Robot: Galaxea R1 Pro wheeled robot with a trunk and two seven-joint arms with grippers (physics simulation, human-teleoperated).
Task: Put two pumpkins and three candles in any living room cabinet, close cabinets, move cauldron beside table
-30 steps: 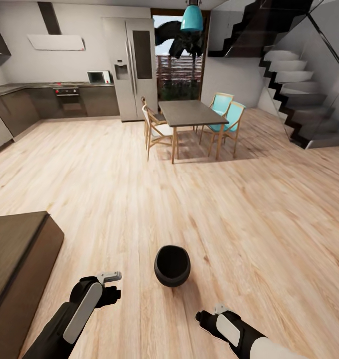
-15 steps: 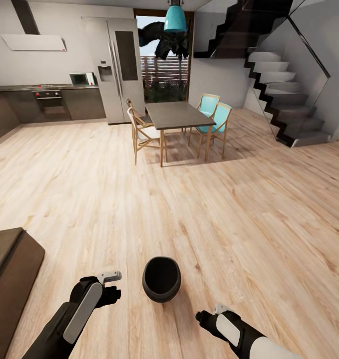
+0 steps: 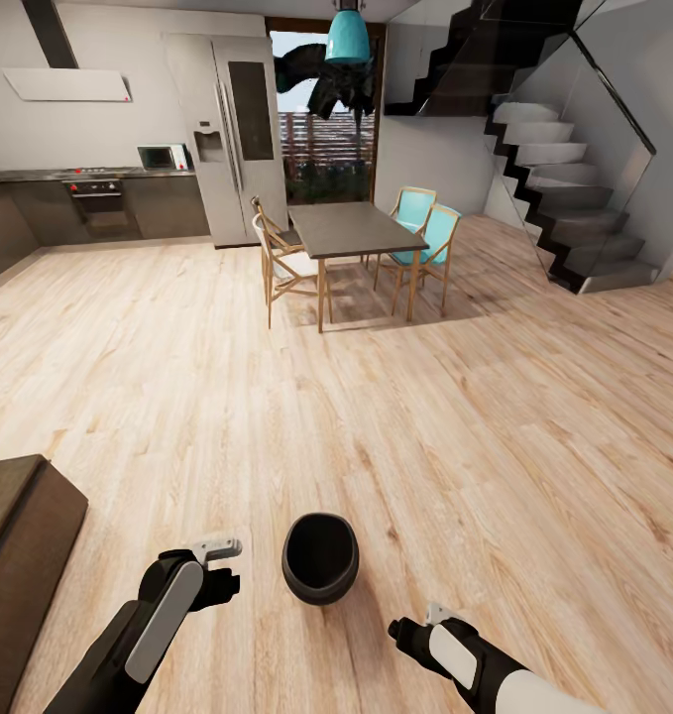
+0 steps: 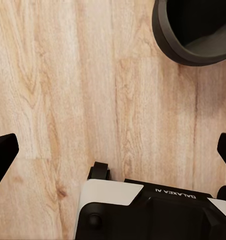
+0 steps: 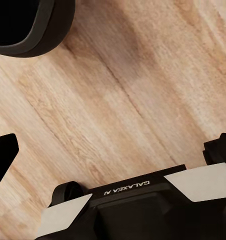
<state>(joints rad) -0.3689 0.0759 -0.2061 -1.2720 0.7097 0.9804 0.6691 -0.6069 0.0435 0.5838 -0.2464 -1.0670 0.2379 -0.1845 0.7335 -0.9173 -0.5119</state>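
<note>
The cauldron (image 3: 320, 558) is sitting upright on the wooden floor (image 3: 495, 436), between the left gripper (image 3: 220, 565) and right gripper (image 3: 415, 627), touching neither. Both sets of jaws are standing wide apart, holding nothing. A dark cabinet corner (image 3: 29, 526) is edging in at left; bare boards are stretching toward the dining desk (image 3: 351, 226).

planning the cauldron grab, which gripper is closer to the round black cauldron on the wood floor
Left. The left gripper hangs just beside the round black cauldron, level with it; the right gripper sits lower in the head view, a bit farther off.
</note>
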